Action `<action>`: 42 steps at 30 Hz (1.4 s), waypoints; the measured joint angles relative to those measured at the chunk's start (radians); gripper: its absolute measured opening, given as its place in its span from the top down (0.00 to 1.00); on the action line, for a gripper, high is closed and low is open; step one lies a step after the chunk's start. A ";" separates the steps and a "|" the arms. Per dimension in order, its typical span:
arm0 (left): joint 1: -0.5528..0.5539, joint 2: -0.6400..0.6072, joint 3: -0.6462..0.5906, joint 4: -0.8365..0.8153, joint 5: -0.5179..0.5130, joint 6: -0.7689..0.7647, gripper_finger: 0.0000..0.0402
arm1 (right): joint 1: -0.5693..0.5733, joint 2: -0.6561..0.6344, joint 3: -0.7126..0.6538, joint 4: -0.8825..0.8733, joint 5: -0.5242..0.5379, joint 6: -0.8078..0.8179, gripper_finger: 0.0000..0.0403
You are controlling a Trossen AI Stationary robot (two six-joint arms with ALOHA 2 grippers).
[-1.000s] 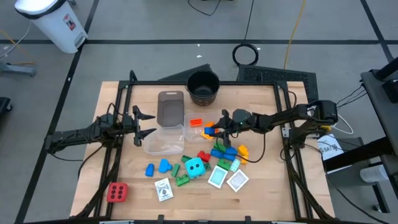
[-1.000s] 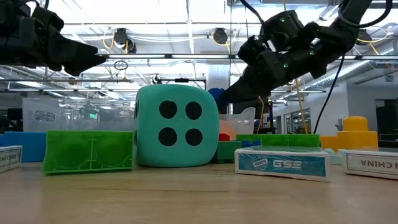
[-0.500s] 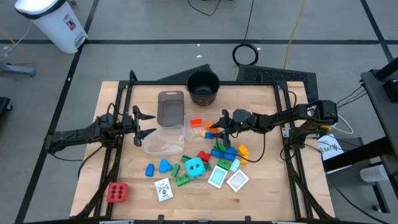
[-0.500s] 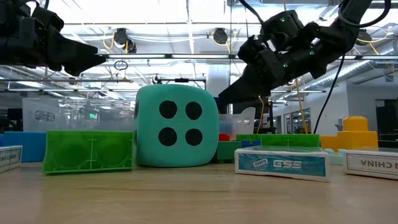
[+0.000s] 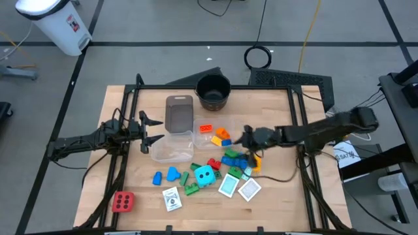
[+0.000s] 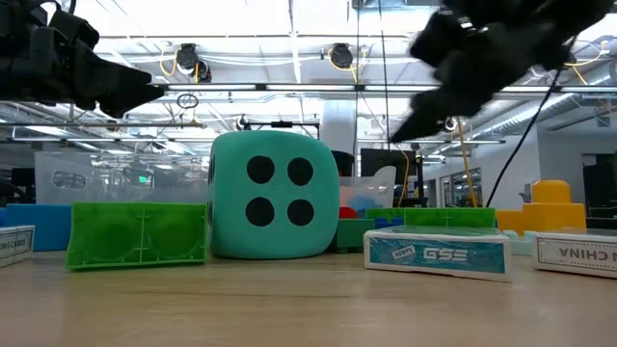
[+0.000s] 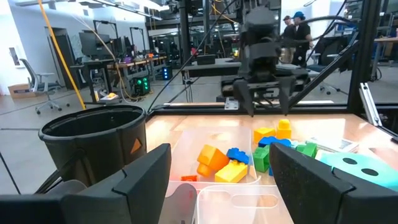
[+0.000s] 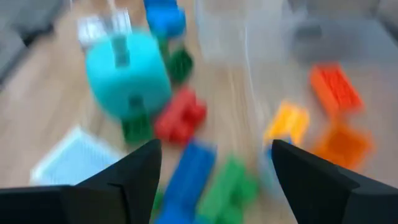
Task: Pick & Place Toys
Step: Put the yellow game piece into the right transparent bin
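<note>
The right claw (image 5: pixel 243 139) hangs over the middle of the wooden surface (image 5: pixel 281 189), just beside the clear tub (image 5: pixel 210 132) and above the pile of loose blocks; its two dark fingers (image 8: pixel 124 177) stand apart with nothing between them, so it is open and empty. Inside that tub lie an orange block (image 5: pixel 219 133), a flat red-orange block (image 5: pixel 205 128), a yellow block (image 7: pixel 231 171) and a small blue one (image 5: pixel 226 141). Below the claw the pile holds a blue block (image 5: pixel 232 158), a red block (image 5: pixel 213 163), green blocks (image 5: pixel 243 171) and a yellow-orange block (image 5: pixel 254 158) near the arm. The cyan dotted cube (image 5: pixel 205 175) sits just beside this pile, with a green block (image 5: pixel 191 189) touching its lower side and two blue blocks (image 5: pixel 166 175) a little way off toward the left arm. Three white-bordered cards (image 5: pixel 228 186) lie along the near edge of the group, one (image 5: pixel 171 198) apart from the other two. The red dotted cube (image 5: pixel 123 202) stands alone near the surface's near left corner, well apart from everything else. The left claw (image 5: pixel 149 130) waits at the left side of the surface, its fingers (image 7: pixel 140 177) spread wide and empty, pointed toward a second, bare clear tub (image 5: pixel 172 147). A grey lid-like tray (image 5: pixel 178 112) and a black round pot (image 5: pixel 213 90) sit toward the far edge.
</note>
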 joint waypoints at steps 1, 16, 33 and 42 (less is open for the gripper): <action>0.000 0.000 0.000 0.000 0.000 0.000 0.32 | 0.033 -0.033 0.000 -0.077 0.050 0.023 0.31; 0.000 0.000 0.000 0.000 0.000 0.000 0.32 | 0.147 -0.038 -0.001 -0.540 0.213 0.359 0.45; 0.000 0.000 0.000 0.000 0.000 0.000 0.32 | -0.027 0.068 -0.001 -0.543 0.160 0.283 0.62; 0.000 0.000 0.000 0.000 0.000 0.000 0.32 | 0.018 -0.105 -0.001 -0.707 0.134 0.579 0.58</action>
